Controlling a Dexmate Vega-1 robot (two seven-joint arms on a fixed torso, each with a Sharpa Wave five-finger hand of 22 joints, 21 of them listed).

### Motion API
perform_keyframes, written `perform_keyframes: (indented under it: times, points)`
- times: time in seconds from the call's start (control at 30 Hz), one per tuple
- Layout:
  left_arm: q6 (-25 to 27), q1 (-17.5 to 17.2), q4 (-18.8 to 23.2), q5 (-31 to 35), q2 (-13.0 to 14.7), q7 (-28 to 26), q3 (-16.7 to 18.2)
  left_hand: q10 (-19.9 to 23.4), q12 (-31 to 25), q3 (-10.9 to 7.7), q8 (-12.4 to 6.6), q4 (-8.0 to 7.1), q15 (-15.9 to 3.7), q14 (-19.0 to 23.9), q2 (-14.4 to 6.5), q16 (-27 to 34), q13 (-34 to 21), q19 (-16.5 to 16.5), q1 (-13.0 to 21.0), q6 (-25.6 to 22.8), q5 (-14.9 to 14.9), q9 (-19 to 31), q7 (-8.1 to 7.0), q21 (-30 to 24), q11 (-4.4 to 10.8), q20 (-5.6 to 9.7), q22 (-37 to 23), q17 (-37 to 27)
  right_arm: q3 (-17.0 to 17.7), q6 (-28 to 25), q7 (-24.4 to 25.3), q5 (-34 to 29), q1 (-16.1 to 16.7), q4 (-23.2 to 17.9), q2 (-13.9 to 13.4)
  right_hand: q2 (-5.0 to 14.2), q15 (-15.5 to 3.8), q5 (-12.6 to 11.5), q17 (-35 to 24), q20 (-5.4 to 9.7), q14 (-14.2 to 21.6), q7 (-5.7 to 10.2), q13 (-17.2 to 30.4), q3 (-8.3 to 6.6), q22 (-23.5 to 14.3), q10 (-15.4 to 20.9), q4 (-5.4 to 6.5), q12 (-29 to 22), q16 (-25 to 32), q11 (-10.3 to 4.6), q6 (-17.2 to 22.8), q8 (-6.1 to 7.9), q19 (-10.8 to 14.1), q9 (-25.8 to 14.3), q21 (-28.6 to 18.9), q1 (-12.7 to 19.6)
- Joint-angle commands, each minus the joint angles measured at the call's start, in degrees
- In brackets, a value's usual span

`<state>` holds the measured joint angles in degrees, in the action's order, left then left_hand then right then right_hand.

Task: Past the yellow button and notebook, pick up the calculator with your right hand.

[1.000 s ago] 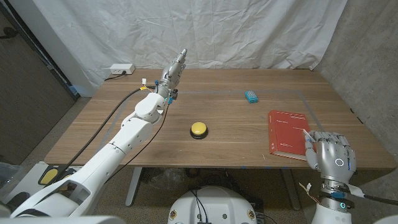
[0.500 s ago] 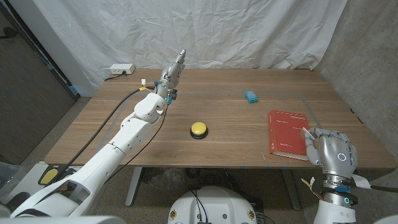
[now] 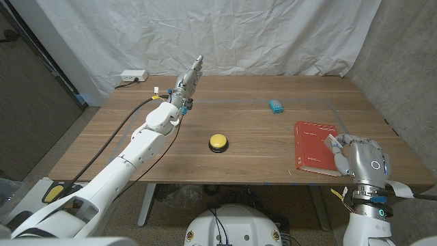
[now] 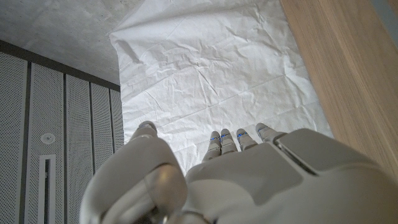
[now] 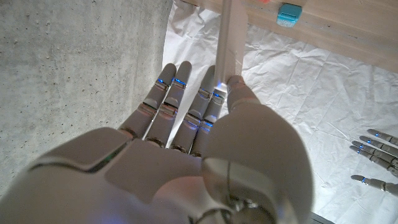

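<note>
- Turning over the last second, the right hand [image 3: 360,161] now shows its back to the head camera at the near end of the red notebook [image 3: 315,147], fingers straight and close together, holding a thin, pale, card-like item.
- Judged from this, the hand has already gripped the item and is moving it.
- Lying well beyond the notebook, the small teal calculator [image 3: 276,105] sits far from that hand, with the yellow button [image 3: 218,142] off to the left.
- Stretched out far across the table, the left hand [image 3: 192,75] is empty, fingers extended.

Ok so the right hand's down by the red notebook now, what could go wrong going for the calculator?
The right hand sits at the red notebook's near corner, so lifting forward could nudge it. The teal calculator lies far beyond, making a long reach. It looks small and flat, so the fingers might slip or push it away.
</note>
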<state>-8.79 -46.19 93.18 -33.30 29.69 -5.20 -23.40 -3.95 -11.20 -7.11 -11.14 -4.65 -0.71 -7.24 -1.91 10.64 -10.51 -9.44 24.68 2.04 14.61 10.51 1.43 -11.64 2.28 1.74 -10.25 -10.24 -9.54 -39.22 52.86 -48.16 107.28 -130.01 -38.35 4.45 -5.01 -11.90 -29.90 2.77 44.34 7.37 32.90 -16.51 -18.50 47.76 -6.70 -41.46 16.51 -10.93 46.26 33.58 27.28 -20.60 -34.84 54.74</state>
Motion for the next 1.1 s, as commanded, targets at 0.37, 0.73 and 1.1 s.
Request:
perform_keyframes:
  times: [0.37,0.73,1.1]
  points:
    - [-0.3,-0.4,0.2,-0.2,0.5,0.1,0.4,-0.3,-0.3,0.23,-0.17,0.15,-0.19,-0.5,-0.7,0.0,-0.2,-0.9,0.1,0.1,-0.1,0.2,-0.17,-0.1,0.22,2.01,-0.3,-0.1,2.4,0.3,-3.2,-1.8,1.7,-5.4,-0.5,4.49,-8.47,-0.4,-0.2,8.72,0.7,2.34,0.2,-0.07,-0.2,0.2,0.41,-0.3,-0.3,-0.36,2.0,3.42,0.2,-6.5,-1.0,4.2]
    - [-0.4,-0.6,0.7,0.0,0.1,-0.4,0.1,-0.3,-0.3,0.31,-0.17,0.17,-0.2,-0.4,-0.8,0.0,-0.2,-0.9,0.2,0.1,-0.2,0.2,-0.22,-0.1,0.16,2.05,-0.3,-0.1,6.2,2.9,-4.0,-2.2,4.6,-8.2,0.7,4.51,-8.48,-0.3,-0.3,8.72,0.8,2.33,0.2,0.0,-0.3,0.2,0.52,-0.4,-0.5,-0.38,2.0,3.36,0.0,-6.6,-1.4,4.1]
    - [0.6,-0.1,1.9,1.0,0.0,-1.6,-0.3,-0.3,-0.3,0.38,-0.17,0.18,-0.18,-0.4,-0.9,0.0,-0.2,-0.9,0.2,0.1,-0.2,0.2,-0.18,-0.1,0.19,2.02,-0.3,-0.1,10.2,5.6,-6.1,-3.3,6.1,-9.8,2.7,4.54,-8.5,-0.3,-0.4,8.72,0.9,2.3,0.2,0.03,-0.4,0.2,0.55,-0.3,-0.6,-0.38,2.0,3.33,-0.1,-6.8,-1.7,4.1]
